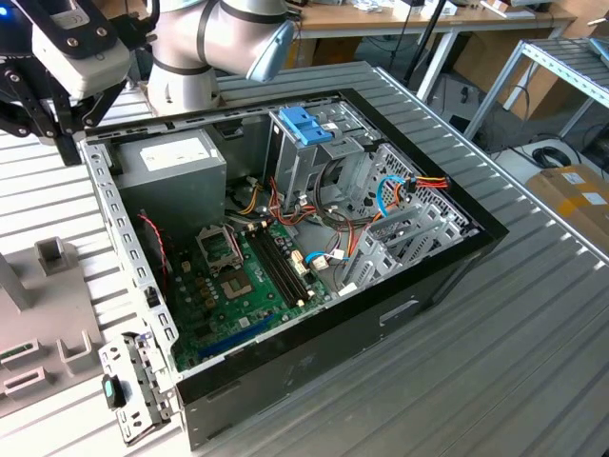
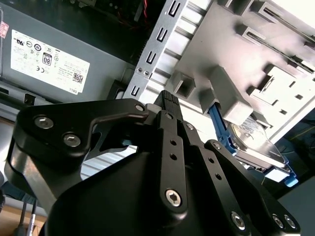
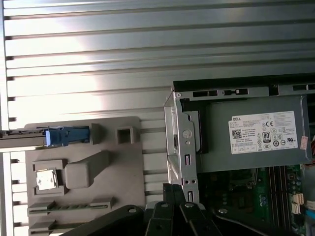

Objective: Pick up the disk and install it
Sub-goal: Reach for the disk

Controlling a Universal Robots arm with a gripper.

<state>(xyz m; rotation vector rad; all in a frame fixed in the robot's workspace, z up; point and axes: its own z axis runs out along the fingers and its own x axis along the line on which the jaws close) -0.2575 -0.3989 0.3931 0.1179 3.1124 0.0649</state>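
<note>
The gripper [image 2: 170, 101] is hovering by the computer case [image 1: 285, 371], not holding the disk [image 2: 256, 145]. It is shut. The disk is sitting in the grey fixture [image 3: 128, 167] on the surface [image 3: 98, 59]. A sound pick is likely requiring square centring over the blue carrier [image 3: 64, 136], clearing the posts [image 2: 182, 83] and the case rim [image 3: 183, 147]. Open surface is lying beyond.

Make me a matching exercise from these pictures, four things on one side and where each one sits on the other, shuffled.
1 disk
2 power supply
3 motherboard
4 light blue tab

A atop the metal cage
B in the grey holder outside the case
C on the case floor
D in a case corner, white label

Pairs: 1-B, 2-D, 3-C, 4-A
</note>
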